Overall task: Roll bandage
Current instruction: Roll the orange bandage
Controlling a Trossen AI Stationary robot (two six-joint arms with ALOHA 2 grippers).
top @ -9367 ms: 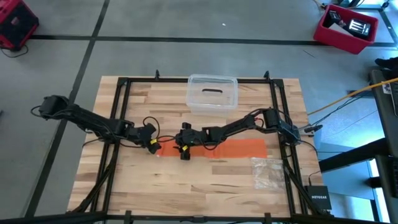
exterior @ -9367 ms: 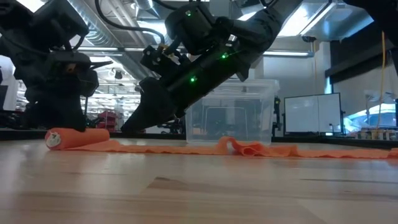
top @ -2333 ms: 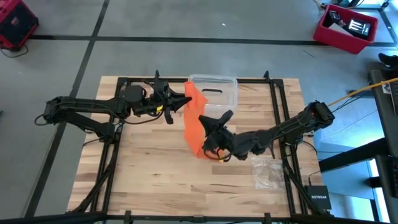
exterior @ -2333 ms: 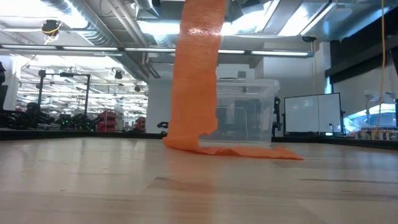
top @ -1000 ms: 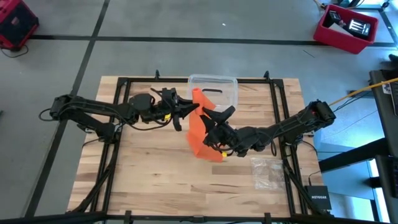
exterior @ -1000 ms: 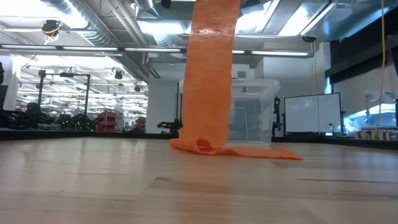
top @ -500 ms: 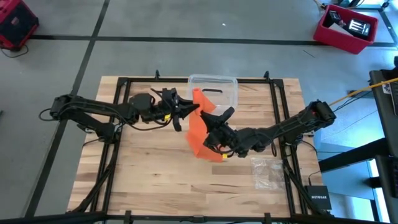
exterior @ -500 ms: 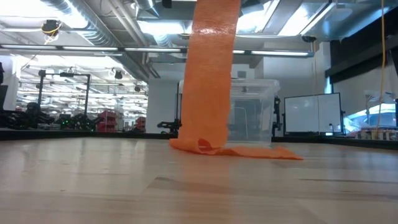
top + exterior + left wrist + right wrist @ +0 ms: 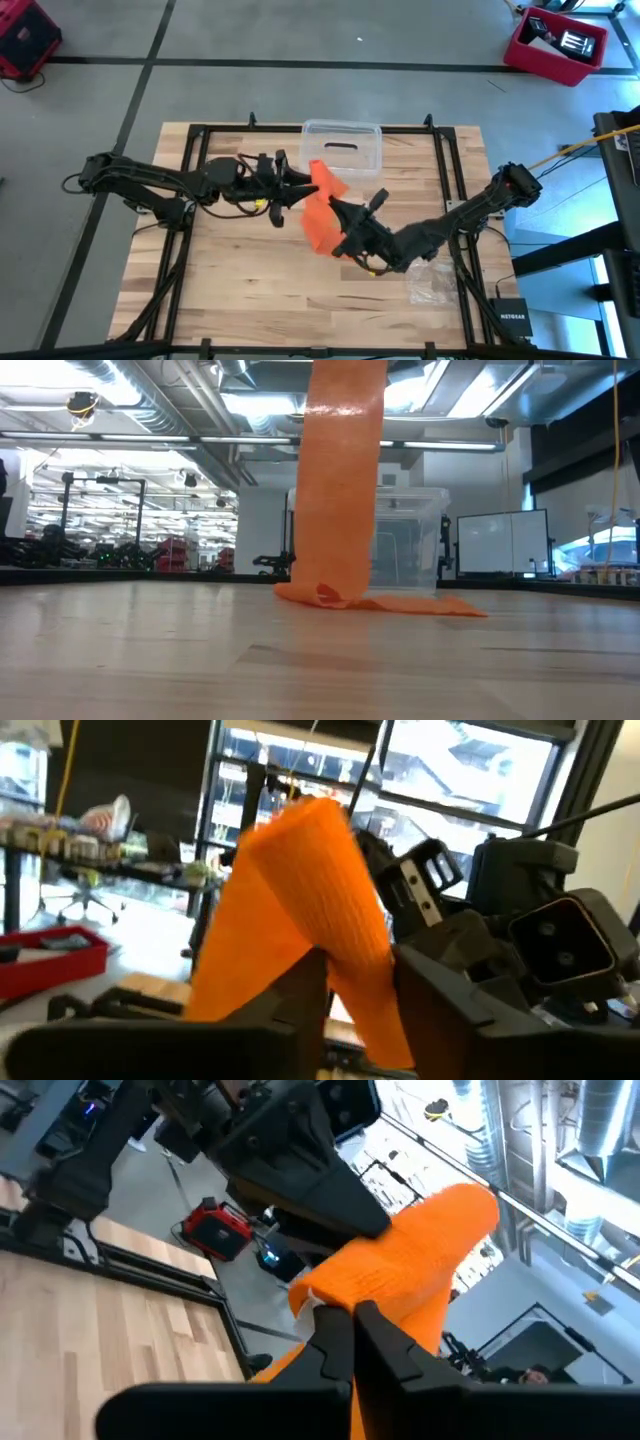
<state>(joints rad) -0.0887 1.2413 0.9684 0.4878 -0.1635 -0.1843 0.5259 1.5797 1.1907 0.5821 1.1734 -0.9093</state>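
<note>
The bandage [image 9: 322, 205] hangs above mid-table — its foot pooled on the wood in the low view. Right gripper [image 9: 345, 1342] pinches it; left gripper [image 9: 355, 985] straddles it, fingers apart.

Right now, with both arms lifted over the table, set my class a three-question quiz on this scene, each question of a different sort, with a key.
1. True or false: the bandage lies completely flat on the table.
2. Multiple choice: the right gripper is (A) open and far from the bandage, (B) shut on the bandage, (C) holding the clear box.
3. Short answer: where does the bandage's lower end rest?

Key:
1. False: it hangs as an upright band, with only its lower end on the wood.
2. B.
3. On the table in front of the clear box, folded in a small heap.
</note>
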